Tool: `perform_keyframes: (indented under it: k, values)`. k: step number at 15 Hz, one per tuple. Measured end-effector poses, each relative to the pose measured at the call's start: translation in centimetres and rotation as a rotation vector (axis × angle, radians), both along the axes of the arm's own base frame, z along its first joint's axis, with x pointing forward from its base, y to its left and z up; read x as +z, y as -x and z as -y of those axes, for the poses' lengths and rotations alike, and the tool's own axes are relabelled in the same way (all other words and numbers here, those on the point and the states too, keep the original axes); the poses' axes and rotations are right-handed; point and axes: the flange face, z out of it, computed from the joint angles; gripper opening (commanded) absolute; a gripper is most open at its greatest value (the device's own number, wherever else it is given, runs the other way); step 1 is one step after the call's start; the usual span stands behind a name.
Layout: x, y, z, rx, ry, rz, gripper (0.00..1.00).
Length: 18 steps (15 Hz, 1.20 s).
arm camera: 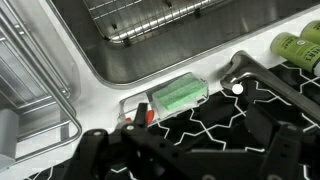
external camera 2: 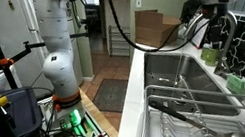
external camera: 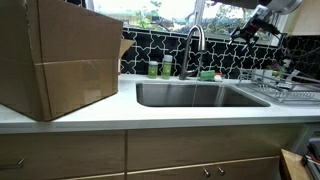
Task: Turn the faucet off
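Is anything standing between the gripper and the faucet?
Nothing visible does. The gripper hangs in open air beside the top of the faucet; the green sponge and bottles sit lower, near its base.

On the white bench (external camera: pixel 150 112), at one end, a big cardboard box (external camera: pixel 60 55), a flap open. Beside it, sunk into the bench, a steel sink (external camera: pixel 195 95). Behind the basin, two small green bottles (external camera: pixel 160 68) upright and close together, with a green sponge (arm camera: pixel 178 95) lying near them. Past the sink, a wire dish rack (external camera: pixel 285 88). Behind, black patterned wall tiles (external camera: pixel 225 55); below, wooden cabinets (external camera: pixel 190 150).
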Motion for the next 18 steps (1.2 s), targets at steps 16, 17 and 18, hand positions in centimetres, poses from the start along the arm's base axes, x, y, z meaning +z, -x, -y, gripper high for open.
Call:
perform_keyframes:
  k: [16, 17, 18]
  values:
    - [-8.8, -14.6, 3.3, 0.433, 0.103, 0.004, 1.0]
    - [-8.9, -15.0, 3.2, 0.455, 0.11, 0.007, 1.0]
    - [-9.2, -15.5, 3.0, 0.476, 0.115, 0.009, 1.0]
